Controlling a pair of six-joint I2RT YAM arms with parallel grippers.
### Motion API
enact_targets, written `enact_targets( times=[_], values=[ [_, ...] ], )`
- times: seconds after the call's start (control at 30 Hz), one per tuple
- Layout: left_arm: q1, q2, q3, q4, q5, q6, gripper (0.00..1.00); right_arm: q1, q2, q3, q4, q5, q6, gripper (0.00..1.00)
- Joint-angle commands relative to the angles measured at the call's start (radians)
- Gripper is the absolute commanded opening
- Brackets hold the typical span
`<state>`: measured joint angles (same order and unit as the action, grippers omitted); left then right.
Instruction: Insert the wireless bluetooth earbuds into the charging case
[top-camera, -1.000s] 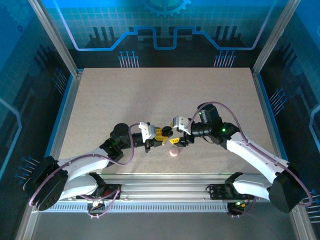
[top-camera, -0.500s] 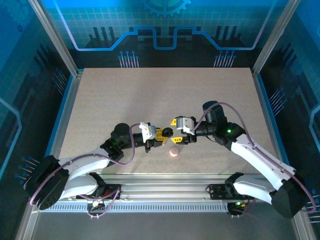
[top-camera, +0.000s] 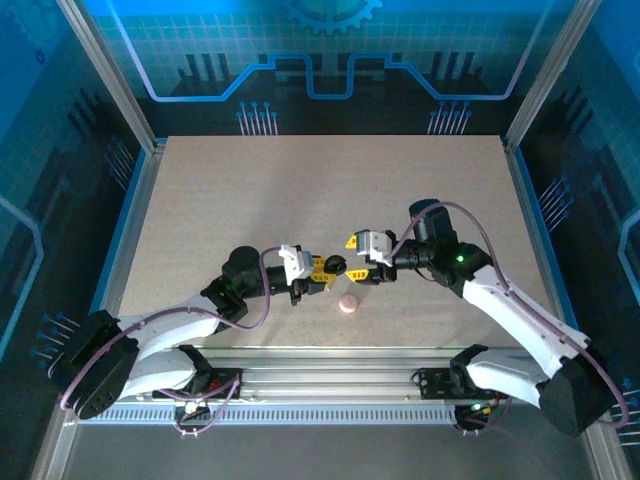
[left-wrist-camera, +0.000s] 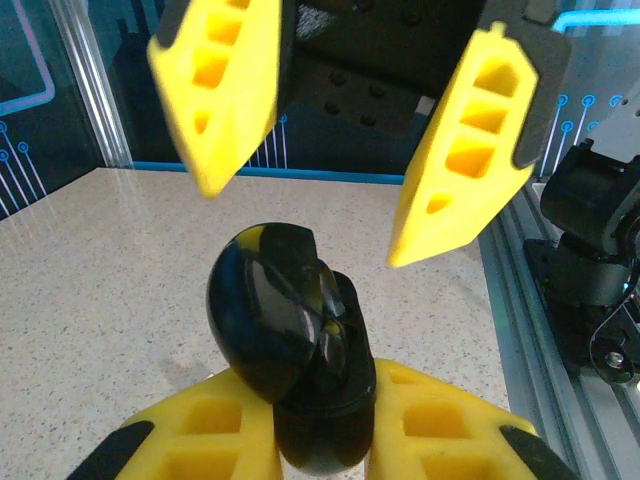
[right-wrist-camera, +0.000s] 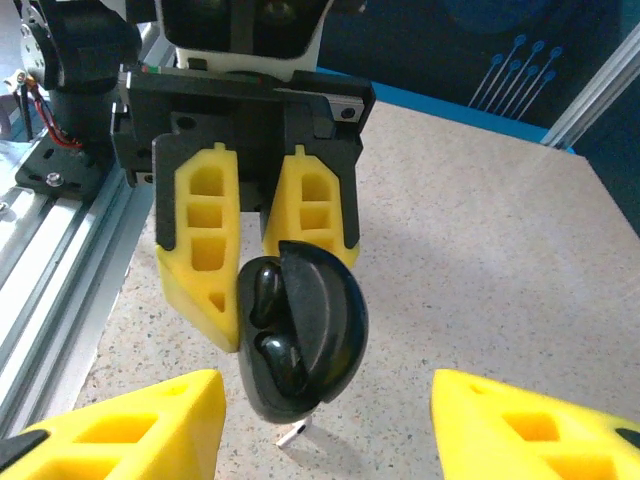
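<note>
Arms reach in from the near edge and meet at the front middle of the counter (top-camera: 200, 200). The left fingers (left-wrist-camera: 430, 425) are clamped tight on the lower end of a black charging case (left-wrist-camera: 285, 330), holding it up off the speckled surface with its lid swung open. Seen from the right wrist, two black earbuds (right-wrist-camera: 262, 290) sit one above the other in the wells of the case, tucked between base and lid. Beneath the held case a thin pale sliver (right-wrist-camera: 292, 434) lies on the counter; it may be part of a light earbud, but it is too small to tell. Just beside the black case, toward the near edge, a round pale pink case (top-camera: 347, 304) rests on the counter, apart from both arms. The right fingers (right-wrist-camera: 530, 420) stand partly open with nothing between them, facing the left fingers tip to tip. The black case sits ahead of the gap between them, and neither right finger touches it. The right arm (top-camera: 500, 300) bends in from the near right corner.
</note>
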<state>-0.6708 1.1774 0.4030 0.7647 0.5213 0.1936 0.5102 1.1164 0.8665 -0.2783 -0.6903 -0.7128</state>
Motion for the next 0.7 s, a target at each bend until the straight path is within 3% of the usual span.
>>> enact_targets(
  times=[0.0,0.17,0.47,0.67],
  values=[
    [-0.004,-0.008,-0.003,0.013,0.021,0.025,0.16,0.011,0.038,0.071,-0.070,-0.057,-0.045,0.57],
    [-0.004,-0.019,-0.005,0.008,0.013,0.027,0.16,0.043,0.079,0.105,-0.129,-0.074,-0.094,0.57],
    [-0.005,-0.031,-0.007,0.007,0.006,0.029,0.16,0.048,0.035,0.144,-0.318,-0.115,-0.246,0.45],
    [-0.005,-0.041,-0.010,0.007,0.011,0.026,0.16,0.019,-0.058,0.053,-0.173,-0.029,-0.171,0.46]
  ],
)
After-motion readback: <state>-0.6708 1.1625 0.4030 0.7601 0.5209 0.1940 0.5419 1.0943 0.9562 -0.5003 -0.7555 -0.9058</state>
